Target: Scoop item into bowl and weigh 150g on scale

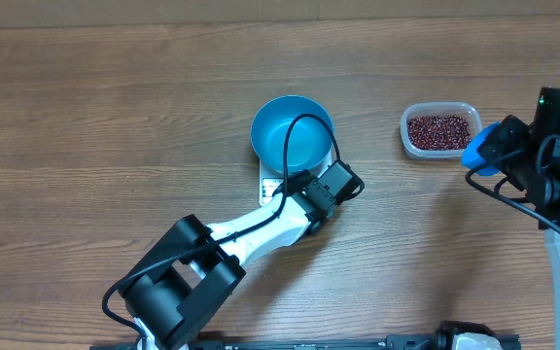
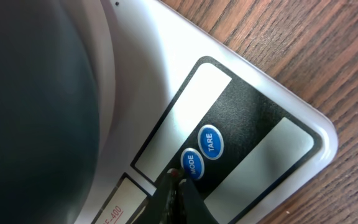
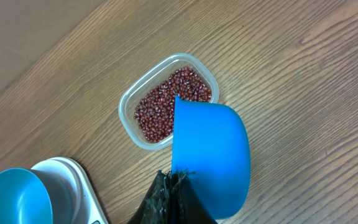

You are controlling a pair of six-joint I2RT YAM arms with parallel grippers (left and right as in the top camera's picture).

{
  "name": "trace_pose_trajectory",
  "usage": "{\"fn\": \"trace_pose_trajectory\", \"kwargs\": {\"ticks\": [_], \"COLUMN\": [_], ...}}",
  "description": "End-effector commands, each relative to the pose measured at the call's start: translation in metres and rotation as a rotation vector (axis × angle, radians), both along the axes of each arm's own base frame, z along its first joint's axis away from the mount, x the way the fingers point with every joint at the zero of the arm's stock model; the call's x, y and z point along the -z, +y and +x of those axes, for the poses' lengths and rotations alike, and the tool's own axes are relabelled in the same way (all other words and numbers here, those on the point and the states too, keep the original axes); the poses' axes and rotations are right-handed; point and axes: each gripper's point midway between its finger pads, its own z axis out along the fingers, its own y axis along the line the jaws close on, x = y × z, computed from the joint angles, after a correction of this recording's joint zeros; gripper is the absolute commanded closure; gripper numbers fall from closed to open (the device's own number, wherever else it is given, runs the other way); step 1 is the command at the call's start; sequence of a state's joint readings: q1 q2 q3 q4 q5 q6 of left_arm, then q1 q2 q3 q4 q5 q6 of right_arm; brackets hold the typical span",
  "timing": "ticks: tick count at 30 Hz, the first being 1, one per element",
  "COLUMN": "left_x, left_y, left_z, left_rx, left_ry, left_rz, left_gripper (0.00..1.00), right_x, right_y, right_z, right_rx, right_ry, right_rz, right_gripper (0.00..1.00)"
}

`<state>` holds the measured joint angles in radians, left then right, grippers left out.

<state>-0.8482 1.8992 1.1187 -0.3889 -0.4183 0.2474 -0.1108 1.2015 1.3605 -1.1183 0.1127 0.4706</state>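
Beans (image 3: 166, 106) fill tub (image 3: 123, 109) beside right gripper (image 3: 171, 178) holding scoop (image 3: 213, 155).

All legible text stands on the scale (image 2: 166, 56), in the left wrist view. On the scale's black panel (image 2: 247, 106), two blue oval buttons sit touching. The TARE button (image 2: 211, 142) reads "TARE" in white capitals. The MODE button (image 2: 192, 165) reads "MODE" in white capitals. Beside the panel, a pale label (image 2: 114, 214) on the scale bears red characters ending in "400"; the preceding characters cannot be read.
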Motion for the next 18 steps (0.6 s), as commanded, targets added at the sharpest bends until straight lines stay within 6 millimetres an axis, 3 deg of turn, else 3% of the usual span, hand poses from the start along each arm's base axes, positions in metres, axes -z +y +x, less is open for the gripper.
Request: {"fn": "trace_pose_trajectory", "kwargs": {"ticks": [1, 18], "left_x": [0.0064, 0.0086], "left_y": [0.0003, 0.0022], "left_z": [-0.0019, 0.0001], "left_rx": [0.022, 0.009], "left_ry": [0.020, 0.017], "left_rz": [0.007, -0.006], "left_gripper": [0.96, 0.96], "right_x": [-0.0144, -0.0145], "right_y": [-0.0038, -0.0039], "right_z": [0.0005, 0.0005], "right_rx": [0.010, 0.008], "right_ry": [-0.039, -0.039], "right_rz": [-0.021, -0.023], "right_gripper": [0.96, 0.96]}}
